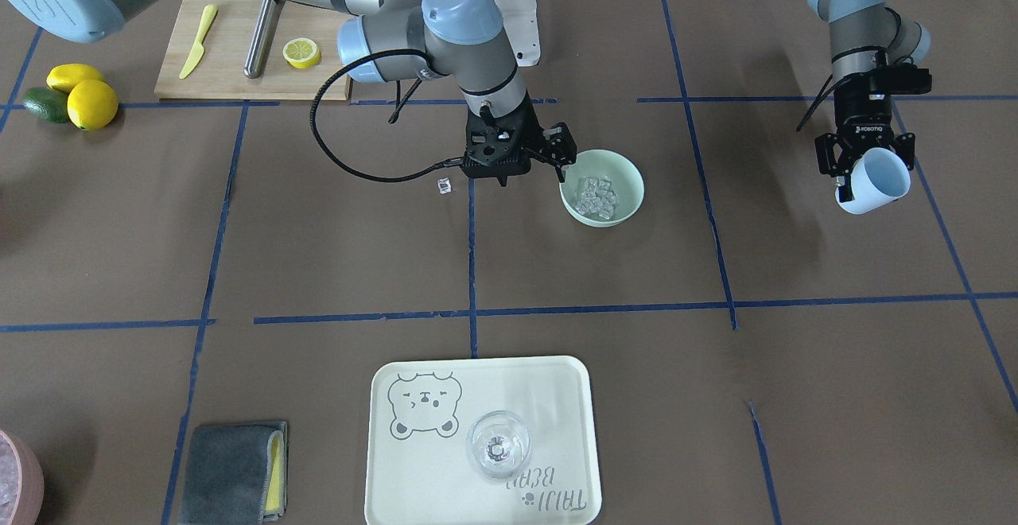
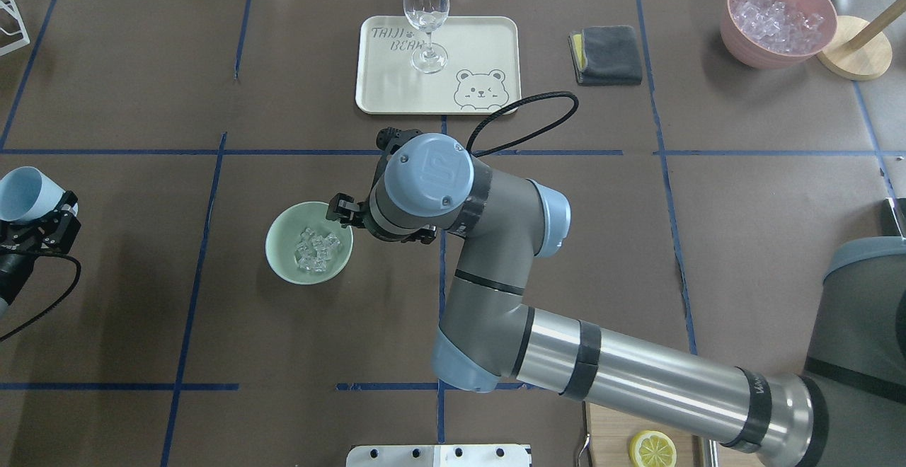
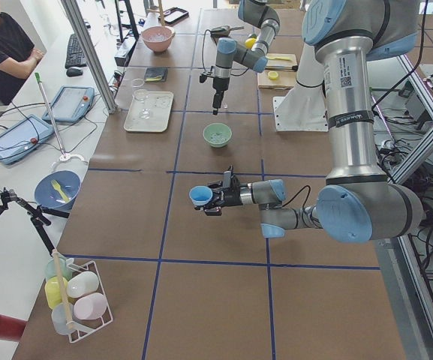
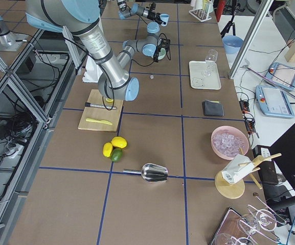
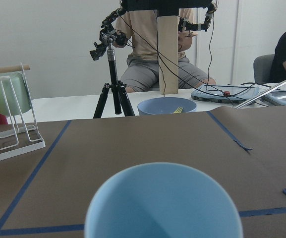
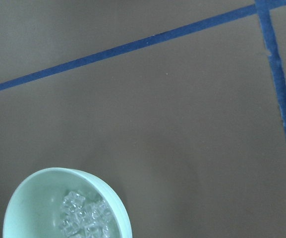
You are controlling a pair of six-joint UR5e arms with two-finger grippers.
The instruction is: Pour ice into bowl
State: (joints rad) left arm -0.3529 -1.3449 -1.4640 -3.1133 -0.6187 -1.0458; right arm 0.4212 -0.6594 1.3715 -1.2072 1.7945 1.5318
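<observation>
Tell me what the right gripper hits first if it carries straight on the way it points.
The right gripper points downward above the edge of the bowl. It would probably meet that rim first; depth is unclear, so it might instead land on the table beside it.

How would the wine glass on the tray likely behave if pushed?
The wine glass stands tall on a thin stem, so it would probably tip rather than slide. Clear thin glass suggests it is fragile. It looks empty, so likely light.
</observation>
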